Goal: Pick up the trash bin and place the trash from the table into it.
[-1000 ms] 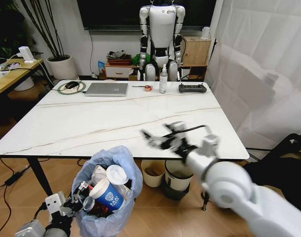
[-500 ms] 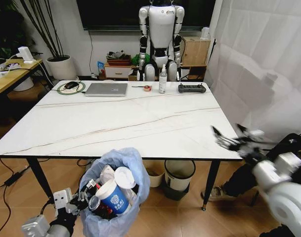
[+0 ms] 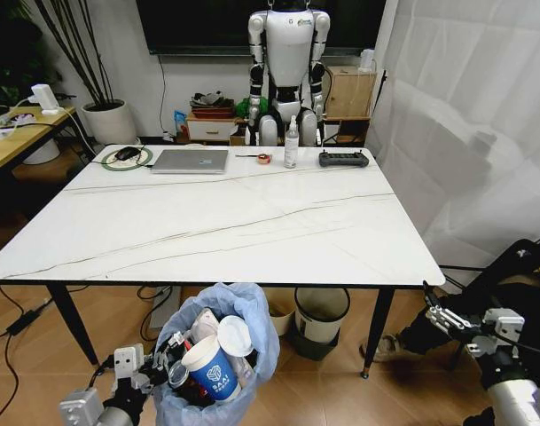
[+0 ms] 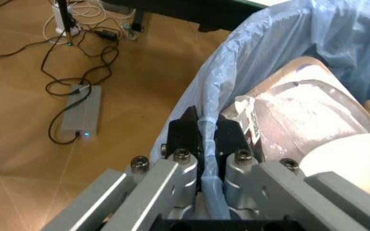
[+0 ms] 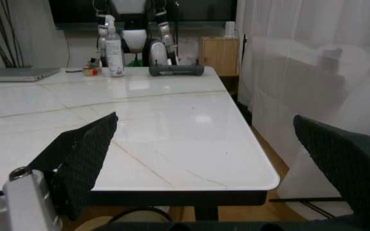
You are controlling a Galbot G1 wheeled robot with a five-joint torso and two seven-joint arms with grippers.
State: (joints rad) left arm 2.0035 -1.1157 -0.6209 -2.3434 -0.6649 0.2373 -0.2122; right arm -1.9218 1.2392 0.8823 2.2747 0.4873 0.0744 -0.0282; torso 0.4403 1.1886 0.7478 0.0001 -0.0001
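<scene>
The white marble bench carries a laptop and a spray bottle along its far edge. Below its near edge, over the wooden floor, hangs the trash bin with its blue bag, stuffed with trash including a blue paper cup. The left hand pinches the bag's rim tight. The right hand sits low beside the bench's right corner, fingers spread apart and holding nothing.
</scene>
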